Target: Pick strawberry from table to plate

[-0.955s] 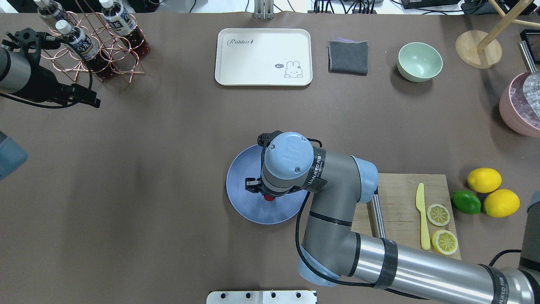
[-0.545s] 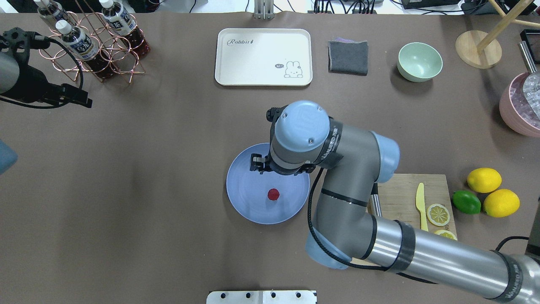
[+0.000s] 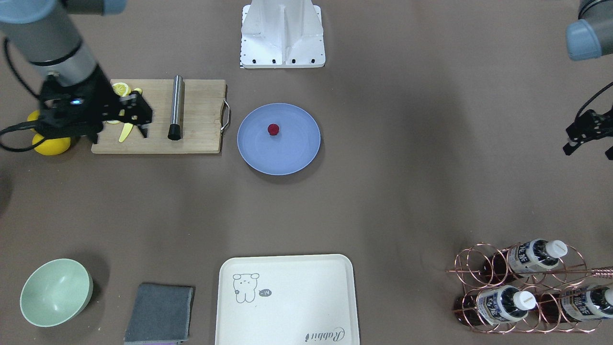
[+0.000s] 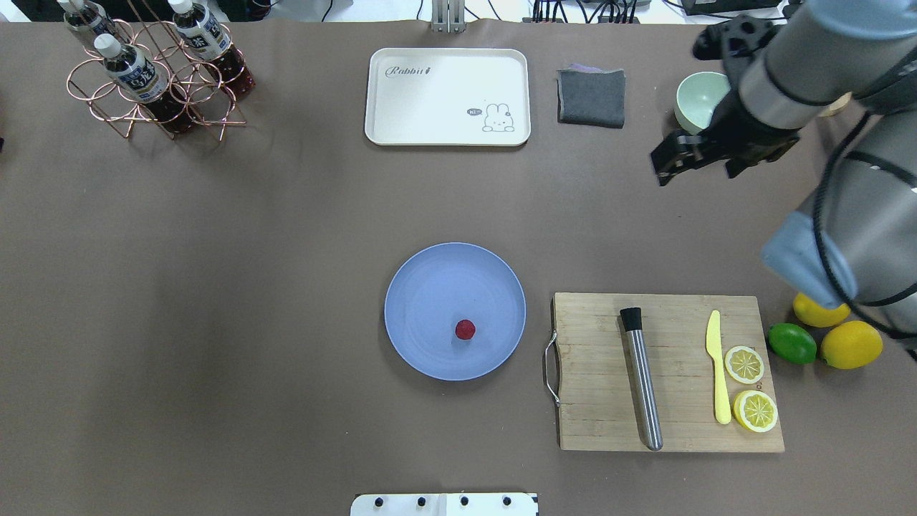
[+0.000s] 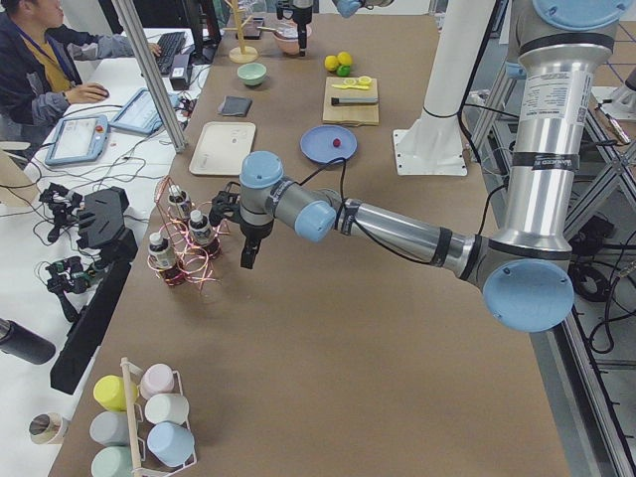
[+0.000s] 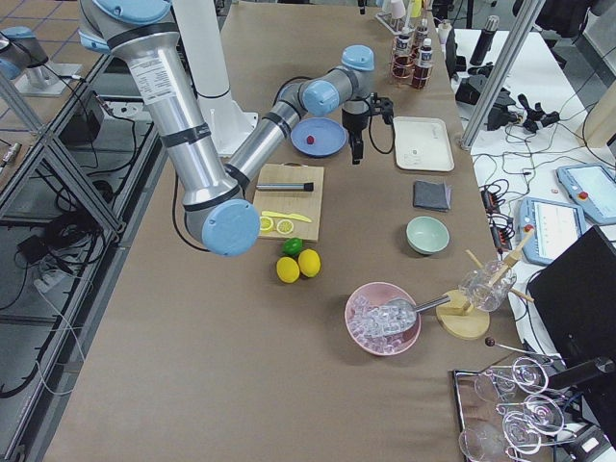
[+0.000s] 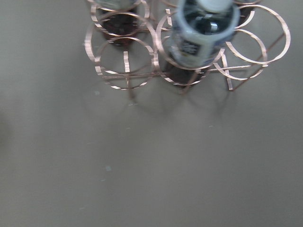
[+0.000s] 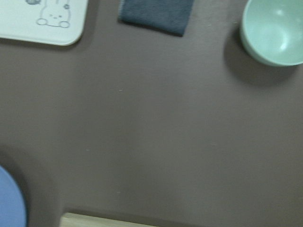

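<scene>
The small dark-red strawberry [image 4: 465, 330] lies on the round blue-grey plate [image 4: 430, 287] at the table's middle, a little toward the robot from the plate's centre. It shows on the plate [image 3: 287, 155] in the front view too, as the strawberry [image 3: 273, 129]. My right gripper [image 4: 670, 159] hangs in the air far to the right, beside the mint bowl, open and holding nothing. My left gripper [image 3: 586, 146] is at the table's left end near the bottle rack, open and empty. Neither wrist view shows any fingers.
A wooden cutting board [image 4: 594, 408] right of the plate carries a steel muddler [image 4: 641, 380], a yellow knife [image 4: 716, 373] and lemon slices. Two lemons and a lime [image 4: 791, 343] lie beyond it. At the back stand a cream tray [image 4: 448, 97], grey cloth [image 4: 592, 95], mint bowl [image 4: 698, 100] and bottle rack [image 4: 154, 72].
The right arm let go of the strawberry on the plate, rose and swung away to the far right. The left arm drew back out of the overhead view's left edge.
</scene>
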